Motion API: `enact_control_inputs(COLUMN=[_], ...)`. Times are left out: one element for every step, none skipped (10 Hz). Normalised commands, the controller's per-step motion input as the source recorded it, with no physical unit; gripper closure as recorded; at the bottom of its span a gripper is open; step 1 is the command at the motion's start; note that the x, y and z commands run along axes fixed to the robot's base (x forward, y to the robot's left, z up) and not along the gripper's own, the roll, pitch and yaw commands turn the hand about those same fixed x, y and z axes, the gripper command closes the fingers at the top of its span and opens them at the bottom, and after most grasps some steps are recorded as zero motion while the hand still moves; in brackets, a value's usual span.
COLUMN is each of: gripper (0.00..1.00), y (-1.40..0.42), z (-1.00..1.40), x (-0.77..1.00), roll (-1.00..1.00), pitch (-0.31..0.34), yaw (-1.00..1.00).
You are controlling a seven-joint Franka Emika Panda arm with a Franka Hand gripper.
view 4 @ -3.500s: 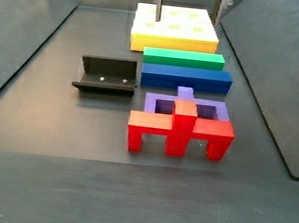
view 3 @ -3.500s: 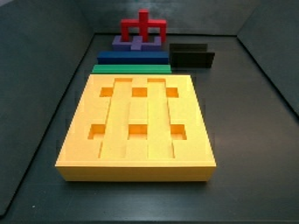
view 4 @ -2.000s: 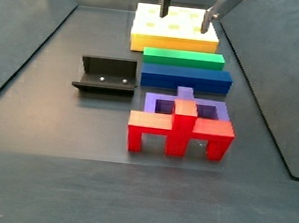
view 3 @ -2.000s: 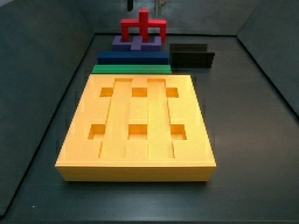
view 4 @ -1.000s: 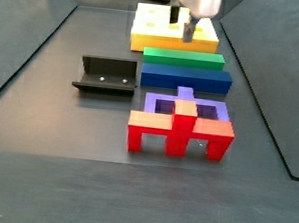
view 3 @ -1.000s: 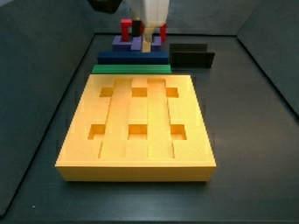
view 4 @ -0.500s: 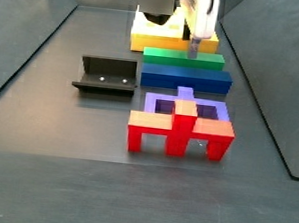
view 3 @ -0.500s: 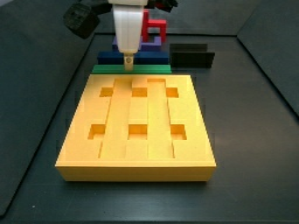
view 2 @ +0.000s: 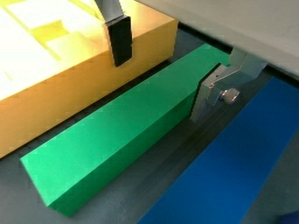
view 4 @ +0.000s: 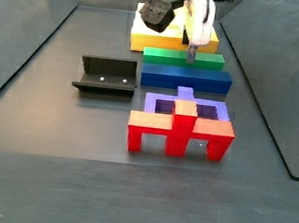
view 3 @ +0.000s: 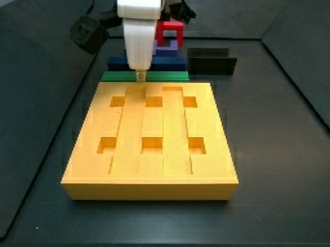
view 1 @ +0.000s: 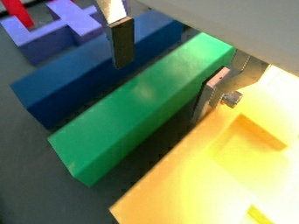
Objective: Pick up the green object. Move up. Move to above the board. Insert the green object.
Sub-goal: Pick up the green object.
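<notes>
The green object (view 1: pixel 138 103) is a long bright-green bar lying flat between the yellow-orange board (view 1: pixel 239 171) and a blue slab (view 1: pixel 82 74). My gripper (view 1: pixel 167 68) is open and low over the middle of the bar, with one finger on each long side; neither pad touches it. The other wrist view shows the same straddle: gripper (view 2: pixel 163 68), bar (view 2: pixel 111 140), board (view 2: pixel 59 61). In both side views the gripper (view 3: pixel 138 69) (view 4: pixel 194 53) stands at the green bar (view 3: pixel 168 74) (view 4: pixel 171 58), just off the board's edge (view 3: pixel 151 121) (view 4: pixel 154 32).
The blue slab (view 4: pixel 185 79) lies right beside the bar. Past it stands a red cross-shaped piece (view 4: pixel 180 127) beyond a purple block (view 1: pixel 52 31). The black fixture (view 4: pixel 105 76) (view 3: pixel 213 64) sits to one side on the dark floor.
The gripper has come down from above the pieces and shifted to the green bar; its fingers now reach down on either side of it. The pieces have not moved.
</notes>
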Motion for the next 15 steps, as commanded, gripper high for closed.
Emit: enact_control_inputs(gripper=[0.00,0.00,0.00,0.00,0.00,0.00,0.00,0.00,0.00,0.00,0.00,0.00,0.00,0.00,0.00], y=[0.00,0.09,0.04,0.00,0.20,0.28,0.31,0.09,-0.13,-0.09,-0.03,0.00,0.00,0.00,0.00], z=[-0.31,-0.25,-0.19,-0.20,-0.04,0.00,0.00,-0.01,-0.01,-0.03,-0.12,-0.17,-0.25,-0.22,-0.11], x=[0.00,-0.03,-0.07,-0.05,-0.06,-0.06,-0.07,-0.01,0.00,0.00,0.00,-0.04,-0.08,-0.04,0.00], roll=[0.22,0.16,0.12,0.09,-0.05,-0.16,-0.16,-0.07,0.00,0.00,0.01,0.00,0.03,0.01,0.00], pitch=[0.064,0.069,0.044,0.013,0.000,0.000,0.000,0.000,0.000,0.000,0.000,0.000,0.000,0.000,0.000], yaw=[-0.12,-0.10,-0.11,-0.09,-0.12,-0.07,-0.06,0.00,0.00,0.00,0.00,0.00,0.00,0.00,0.00])
